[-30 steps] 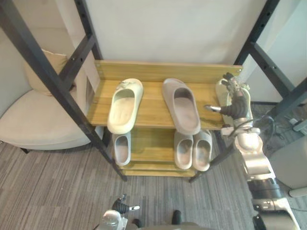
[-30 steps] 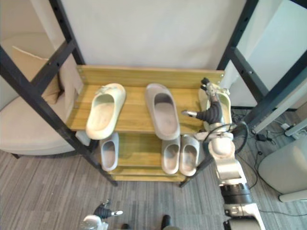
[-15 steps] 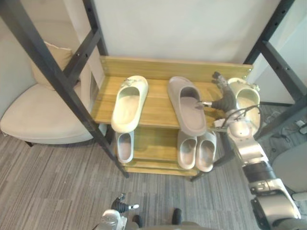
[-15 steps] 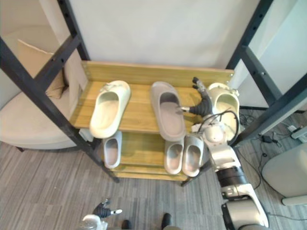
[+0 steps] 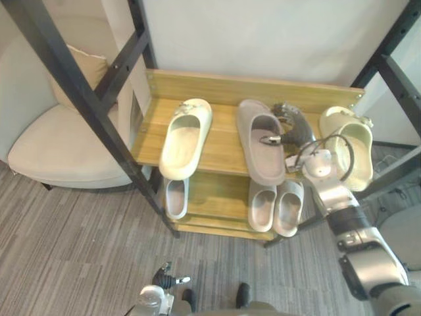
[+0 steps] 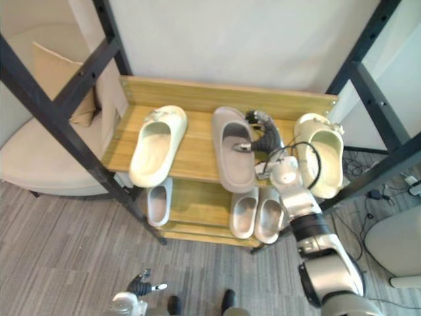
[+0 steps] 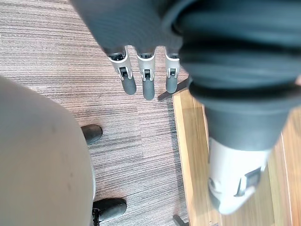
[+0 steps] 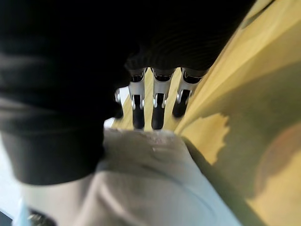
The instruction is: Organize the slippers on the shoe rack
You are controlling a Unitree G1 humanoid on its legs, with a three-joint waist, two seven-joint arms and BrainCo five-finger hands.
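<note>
On the wooden shoe rack's [image 5: 217, 89] top shelf lie a cream slipper [image 5: 185, 137] at the left and a large grey slipper [image 5: 260, 139] in the middle. A second cream slipper [image 5: 348, 145] overhangs the right end. My right hand [image 5: 294, 130] rests over the grey slipper's right side, fingers [image 8: 155, 101] curved down beside its strap and thumb reaching into its opening. The hand is open. The lower shelf holds one small grey slipper [image 5: 175, 197] at the left and a grey pair [image 5: 276, 207] at the right. My left hand [image 7: 146, 77] hangs open over the floor.
Black metal frame bars [image 5: 79, 92] cross in front of the rack's left side, and others stand at the right [image 6: 375, 85]. A cream armchair [image 5: 59, 148] sits to the left. A white wall backs the rack. Grey striped carpet [image 5: 79, 250] lies in front.
The camera has shifted. My right hand has left the cream slipper at the shelf's right end and moved left onto the grey slipper. The left hand stays low.
</note>
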